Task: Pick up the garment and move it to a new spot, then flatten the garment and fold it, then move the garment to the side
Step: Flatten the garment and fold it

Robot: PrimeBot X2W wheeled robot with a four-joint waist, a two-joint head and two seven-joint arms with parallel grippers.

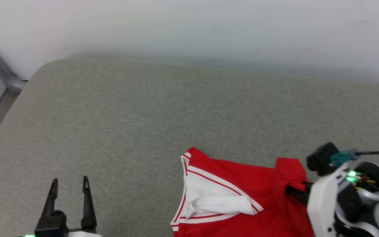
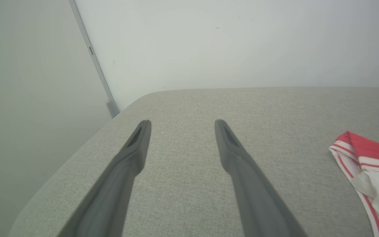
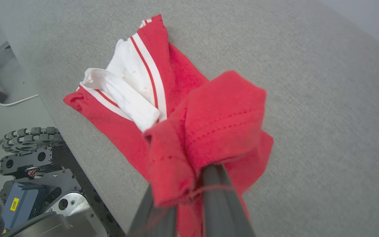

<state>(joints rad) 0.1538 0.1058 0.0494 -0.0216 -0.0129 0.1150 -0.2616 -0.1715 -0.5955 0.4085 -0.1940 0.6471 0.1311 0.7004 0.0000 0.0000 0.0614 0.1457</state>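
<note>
You are looking, as I judge it, at the folding step of the task, the fold-over of the shirt's right end. The red jersey T-shirt (image 1: pixel 258 184) is lying flat and partly folded at the near right of the padded grey bench (image 1: pixel 143 115), close to its near edge. A white sleeve (image 1: pixel 219 204) with striped trim is folded over on itself at the shirt's left end. The right end effector (image 3: pixel 192 184) is pinching a bunched fold of red cloth at the shirt's right end. Its two dark fingers are sitting close together with the fabric wrapped over their tips, so the tips themselves are hidden from you. Most of the shirt is resting on the bench, and only the gripped bunch is standing up from it. The next move is calling for a carry of the gripped end leftward over the shirt, then a release on the white part. With one pinch point the shirt will likely be staying on the bench, so folding this end over should need only the right arm. The left end effector (image 1: pixel 70 181) is hovering at the near left with its fingers spread wide, gripping nothing and well apart from the shirt.
</note>
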